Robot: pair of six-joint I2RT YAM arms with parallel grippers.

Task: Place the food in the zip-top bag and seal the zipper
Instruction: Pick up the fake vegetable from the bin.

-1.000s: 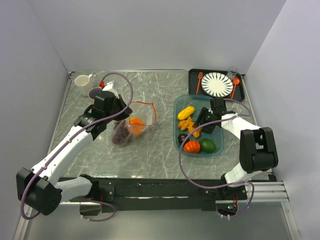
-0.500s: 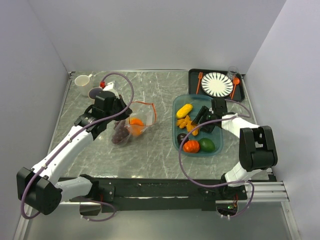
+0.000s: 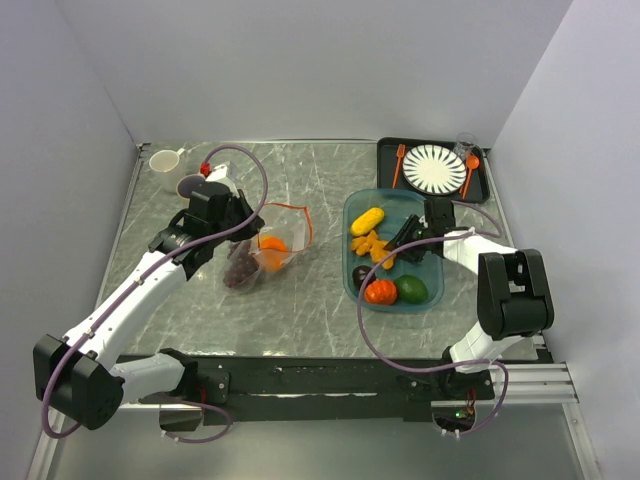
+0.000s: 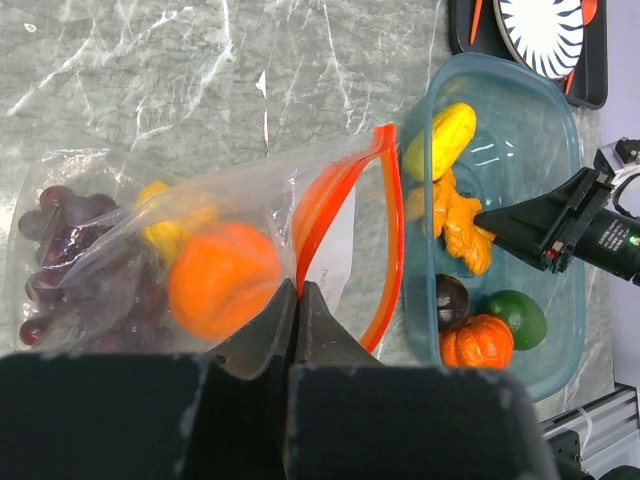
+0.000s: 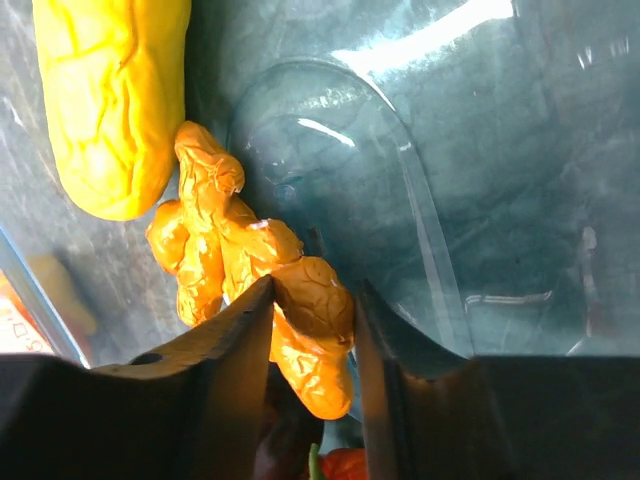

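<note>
Left gripper [image 4: 297, 292] clamped on clear zip-top bag [image 4: 250, 190], dark purple grapes [image 4: 45, 215] blurry inside. Right gripper [image 5: 315, 290] pinches knobbly orange toy food [image 5: 215, 215] in translucent teal tray [image 5: 480, 150], lower end visible between the fingers.

Top external: high behind the near edge, looking down on the whole table [image 3: 320, 300]. Left wrist: close above the zip-top bag [image 4: 200, 200]. Right wrist: nearest, inside the teal tray [image 5: 480, 150], which all three share.
</note>
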